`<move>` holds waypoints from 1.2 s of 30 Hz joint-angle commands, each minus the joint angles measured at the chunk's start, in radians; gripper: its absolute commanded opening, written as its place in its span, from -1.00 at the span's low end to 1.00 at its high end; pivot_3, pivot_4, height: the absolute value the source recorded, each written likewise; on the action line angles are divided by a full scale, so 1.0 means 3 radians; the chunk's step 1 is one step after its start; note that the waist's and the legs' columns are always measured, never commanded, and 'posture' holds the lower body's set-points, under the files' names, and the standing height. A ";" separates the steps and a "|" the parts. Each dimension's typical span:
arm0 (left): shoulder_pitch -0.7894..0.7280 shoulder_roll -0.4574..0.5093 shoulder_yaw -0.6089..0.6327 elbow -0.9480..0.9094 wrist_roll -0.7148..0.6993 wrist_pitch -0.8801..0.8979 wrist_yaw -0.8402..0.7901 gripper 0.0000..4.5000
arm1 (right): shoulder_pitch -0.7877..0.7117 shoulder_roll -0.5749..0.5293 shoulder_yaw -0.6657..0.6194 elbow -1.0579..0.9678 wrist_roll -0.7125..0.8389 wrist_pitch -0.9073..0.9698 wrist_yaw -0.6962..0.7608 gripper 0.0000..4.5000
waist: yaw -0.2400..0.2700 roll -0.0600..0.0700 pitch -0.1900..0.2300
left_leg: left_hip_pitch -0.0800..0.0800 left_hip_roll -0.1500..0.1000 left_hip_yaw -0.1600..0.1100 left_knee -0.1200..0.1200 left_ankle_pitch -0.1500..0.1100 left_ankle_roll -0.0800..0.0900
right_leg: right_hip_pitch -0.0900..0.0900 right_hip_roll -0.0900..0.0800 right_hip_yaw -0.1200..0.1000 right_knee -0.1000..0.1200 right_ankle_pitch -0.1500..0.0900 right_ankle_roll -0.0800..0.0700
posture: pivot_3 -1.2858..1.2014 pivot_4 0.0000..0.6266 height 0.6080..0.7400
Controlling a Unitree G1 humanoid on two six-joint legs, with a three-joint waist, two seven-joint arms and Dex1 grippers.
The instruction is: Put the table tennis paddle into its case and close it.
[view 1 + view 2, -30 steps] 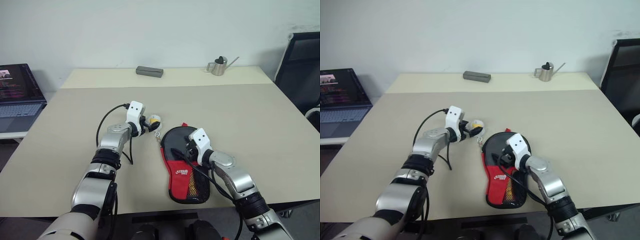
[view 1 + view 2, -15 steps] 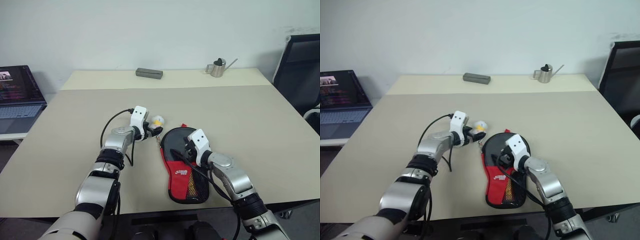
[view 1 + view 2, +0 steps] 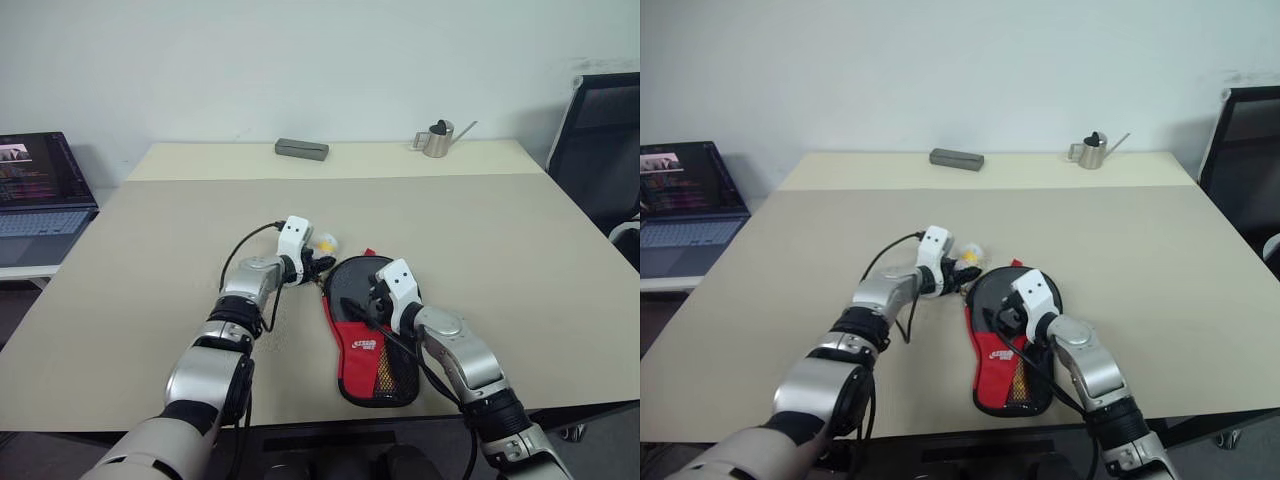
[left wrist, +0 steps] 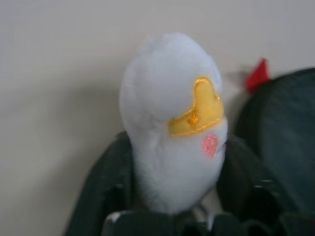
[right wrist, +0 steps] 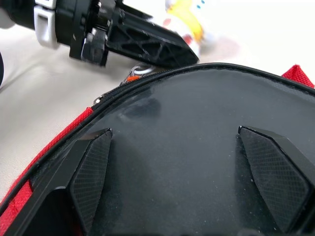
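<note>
Fingers of the right gripper (image 5: 172, 179) rest spread on the case (image 3: 365, 330); its long axis runs six to twelve. At eleven o'clock, the farther left gripper (image 3: 318, 264) clasps the charm (image 4: 172, 123).

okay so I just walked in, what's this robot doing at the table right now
It's working on a black-and-red paddle case lying flat on the table. The left claw has its fingers around the case's small white-and-yellow charm. The right claw, open, rests over the case's round black end.
</note>
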 commanded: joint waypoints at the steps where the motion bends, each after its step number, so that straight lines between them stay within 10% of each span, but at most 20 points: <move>1: 0.0004 0.0007 -0.0042 -0.0080 0.0023 -0.0006 -0.0102 -0.67 | 0.0074 0.0027 0.0021 0.0013 0.0024 0.0115 0.0009 1.00 | 0.0000 0.0000 0.0000 | 0.0000 0.0000 0.0000 0.0000 0.0000 0.0000 | 0.0000 0.0000 0.0000 0.0000 0.0000 0.0000 | 0.03 -0.52 1.00; 4: 0.0014 0.0043 -0.0034 -0.0058 0.0055 -0.0071 -0.0066 -0.93 | 0.0093 0.0017 0.0061 0.0008 -0.0028 0.0057 0.0009 1.00 | 0.0000 0.0000 0.0000 | 0.0000 0.0000 -0.0001 -0.0001 0.0000 0.0000 | 0.0000 0.0000 0.0000 0.0000 0.0000 0.0000 | 0.03 -0.52 1.00; 19: 0.0471 0.0340 -0.0239 -0.1021 0.0115 -0.0058 -0.0370 -0.93 | 0.0055 -0.0002 0.0099 0.0187 -0.0070 0.0281 0.0059 1.00 | -0.0008 0.0001 0.0001 | 0.0003 0.0003 0.0000 -0.0003 -0.0002 -0.0003 | 0.0000 0.0002 0.0003 -0.0001 -0.0001 0.0000 | 0.03 -0.52 1.00; 36: -0.0330 0.0251 -0.0336 0.0124 0.0390 -0.0830 -0.0294 -0.93 | 0.0097 0.0170 0.0277 0.0377 -0.0300 0.0349 -0.0109 1.00 | -0.0018 0.0001 0.0000 | 0.0011 0.0012 0.0001 -0.0002 -0.0002 -0.0004 | 0.0004 0.0012 0.0006 -0.0002 -0.0001 0.0001 | 0.03 -0.52 1.00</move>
